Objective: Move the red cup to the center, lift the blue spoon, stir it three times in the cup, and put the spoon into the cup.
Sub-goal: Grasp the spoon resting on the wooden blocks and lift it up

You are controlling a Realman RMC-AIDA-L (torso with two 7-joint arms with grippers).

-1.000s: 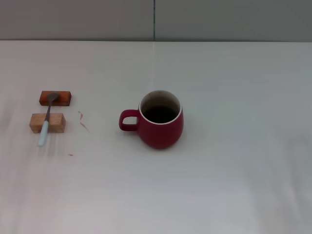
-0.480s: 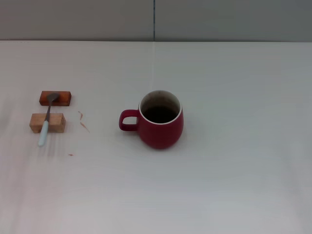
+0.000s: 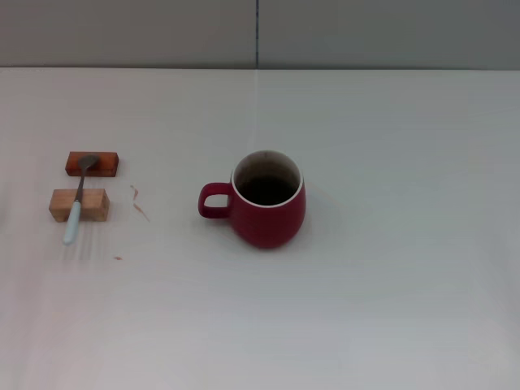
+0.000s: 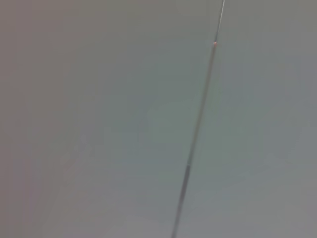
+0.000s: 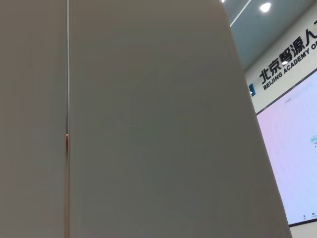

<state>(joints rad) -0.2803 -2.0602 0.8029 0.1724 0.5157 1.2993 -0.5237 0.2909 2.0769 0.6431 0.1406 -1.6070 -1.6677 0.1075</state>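
The red cup [image 3: 269, 201] stands upright near the middle of the white table [image 3: 390, 268] in the head view, its handle pointing left and its dark inside showing. Far to the left lies the blue spoon [image 3: 78, 203], resting across two wooden blocks, with its grey bowl on the farther block and its pale blue handle sticking out over the nearer one. Neither gripper appears in any view. Both wrist views show a grey wall panel, the right one also a sign and a bright screen.
A reddish-brown block [image 3: 93, 164] and a lighter wooden block [image 3: 79, 205] hold the spoon at the left side. Small brownish marks [image 3: 139, 202] lie on the tabletop just right of the blocks. A grey wall runs along the table's far edge.
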